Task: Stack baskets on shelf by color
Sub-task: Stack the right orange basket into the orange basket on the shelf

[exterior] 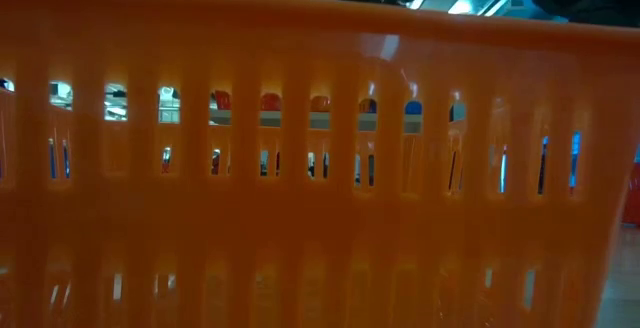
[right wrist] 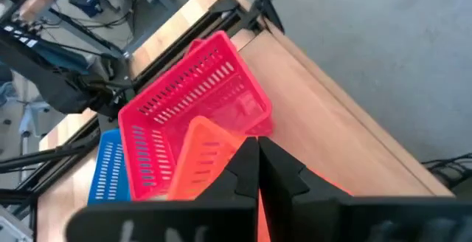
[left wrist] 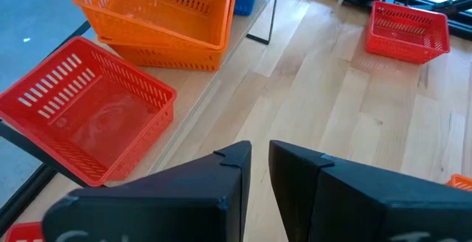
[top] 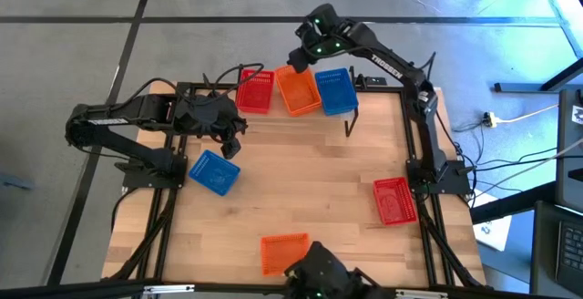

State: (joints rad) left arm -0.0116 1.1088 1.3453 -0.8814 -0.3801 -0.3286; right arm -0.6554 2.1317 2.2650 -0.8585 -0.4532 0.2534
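Observation:
On the shelf (top: pixel 373 103) at the table's far edge stand a red basket (top: pixel 256 90), an orange basket (top: pixel 300 93) nested skew in a second orange one (left wrist: pixel 169 50), and a blue basket (top: pixel 336 91). My right gripper (right wrist: pixel 257 161) is shut at the upper orange basket's far end. Above the table's left side, near a blue basket (top: pixel 215 171) lying on the tabletop, my left gripper (left wrist: pixel 260 161) hovers a little open with nothing between its fingers. My right gripper has its shut fingers on the far rim (right wrist: pixel 210 150) of the upper orange basket, wall pinched between them as far as shows. It comes slanting down from the far side. The fingers themselves hide the place of contact. The basket sits in the lower orange basket.
A red basket (top: pixel 394 201) lies near the table's right edge and an orange one (top: pixel 284 252) at the near edge, its wall (exterior: pixel 320 168) filling the low view. Bare wood lies in the table's middle.

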